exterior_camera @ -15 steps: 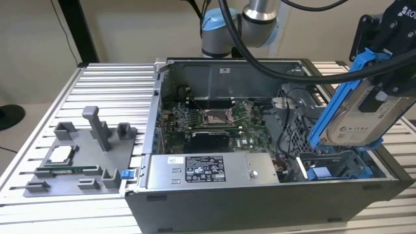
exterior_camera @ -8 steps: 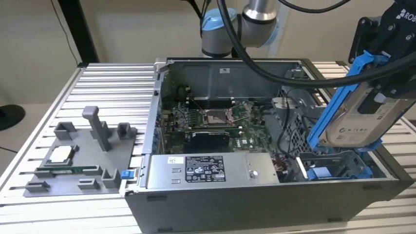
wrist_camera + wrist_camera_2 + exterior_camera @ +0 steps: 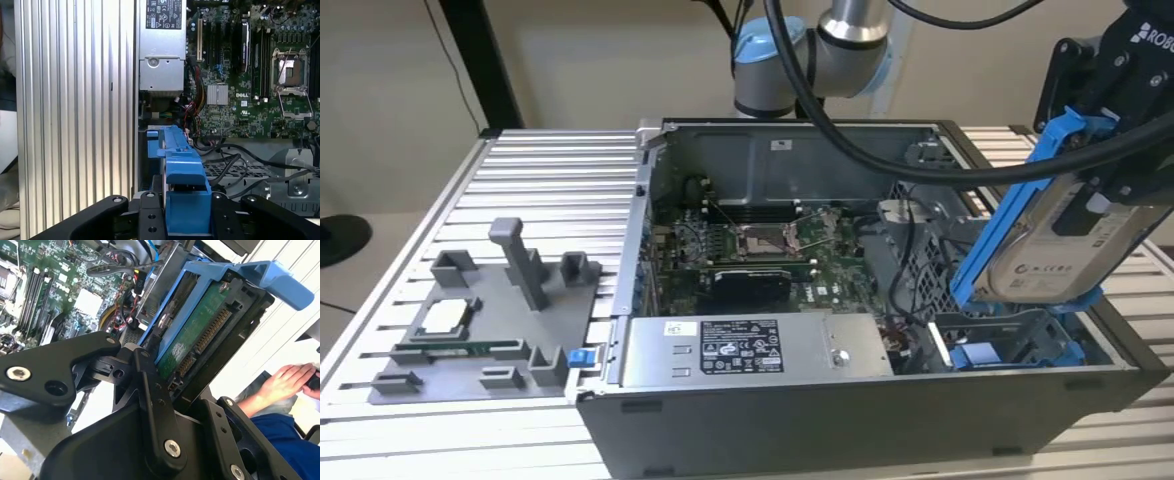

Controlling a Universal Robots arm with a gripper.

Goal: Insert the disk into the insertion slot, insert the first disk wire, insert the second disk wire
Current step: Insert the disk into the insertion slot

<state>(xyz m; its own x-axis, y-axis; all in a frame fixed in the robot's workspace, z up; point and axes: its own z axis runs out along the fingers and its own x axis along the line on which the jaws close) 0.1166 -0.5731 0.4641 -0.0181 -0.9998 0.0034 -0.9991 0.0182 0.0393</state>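
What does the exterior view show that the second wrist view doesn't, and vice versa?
Exterior view adds: the grey labelled power-supply box and a grey plastic parts tray. Second wrist view adds: the green circuit-board underside of the flat silver-grey, blue-framed disk and a person's hand. Both: the gripper shut on that disk, to the right of the green motherboard.

Silver-grey arm [image 3: 851, 20] with light-blue joint caps [image 3: 767, 50], black cables [image 3: 934, 175], and black linkage fingers [image 3: 150, 400] fastened by silver screws [image 3: 172, 448].
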